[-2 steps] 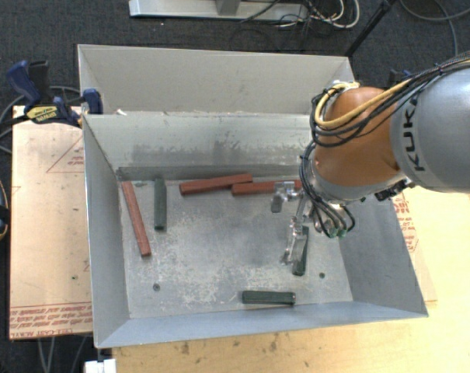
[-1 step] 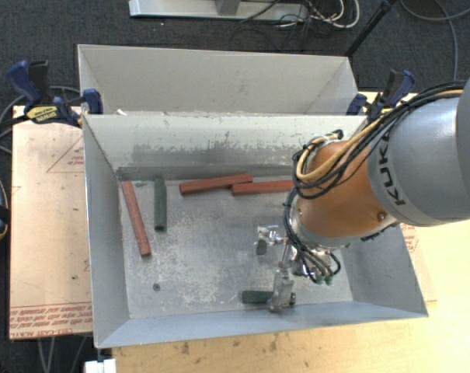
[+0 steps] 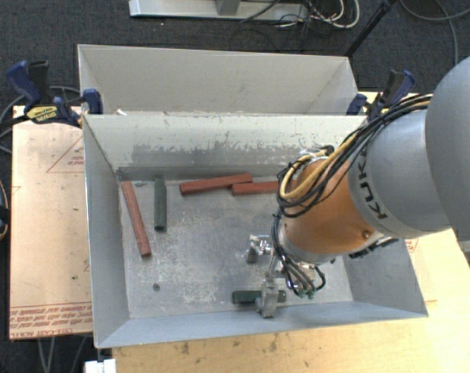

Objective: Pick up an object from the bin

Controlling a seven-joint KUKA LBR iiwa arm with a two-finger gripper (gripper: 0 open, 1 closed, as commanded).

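Grey bin (image 3: pixel 104 224): dark block (image 3: pixel 245 296) beside claw (image 3: pixel 269 305)

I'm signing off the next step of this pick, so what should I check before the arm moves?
1. Gripper low, right beside the short dark green block: ok.
2. Block gripped: cannot tell.
3. Room to the front wall: little, probably not ok.
4. Two red-brown sticks at the back, apart from the gripper: ok.
5. Left red-brown stick and long green stick, far off: ok.
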